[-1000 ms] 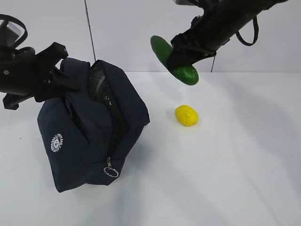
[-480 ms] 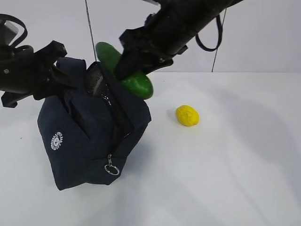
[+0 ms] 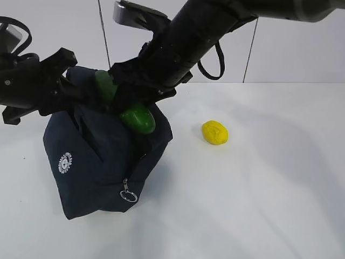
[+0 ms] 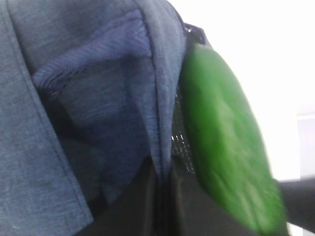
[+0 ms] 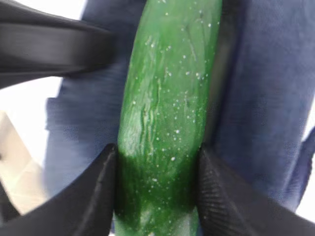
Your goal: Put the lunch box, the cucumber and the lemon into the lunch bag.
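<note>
The navy lunch bag [image 3: 97, 162] stands at the left with its top open. My left gripper [image 3: 73, 89] is shut on the bag's upper rim; in the left wrist view the fabric [image 4: 88, 98] runs into the closed jaws at my left gripper [image 4: 162, 184]. My right gripper [image 3: 126, 102] is shut on the dark green cucumber [image 3: 139, 120] and holds it tilted over the bag's opening. In the right wrist view the fingers [image 5: 93, 191] clamp the cucumber [image 5: 167, 98] over the bag [image 5: 266, 98]. The cucumber also shows in the left wrist view [image 4: 226, 147]. The yellow lemon [image 3: 214, 132] lies on the table right of the bag. The lunch box is hidden.
The white table [image 3: 259, 205] stretches to the right and front of the bag. The silver zipper ring [image 3: 128, 196] hangs at the bag's front corner. A white wall with dark vertical seams stands behind.
My right arm has carried the cucumber left and down, from above the lemon to the bag's open top. The left gripper, the bag and the lemon have stayed put.
</note>
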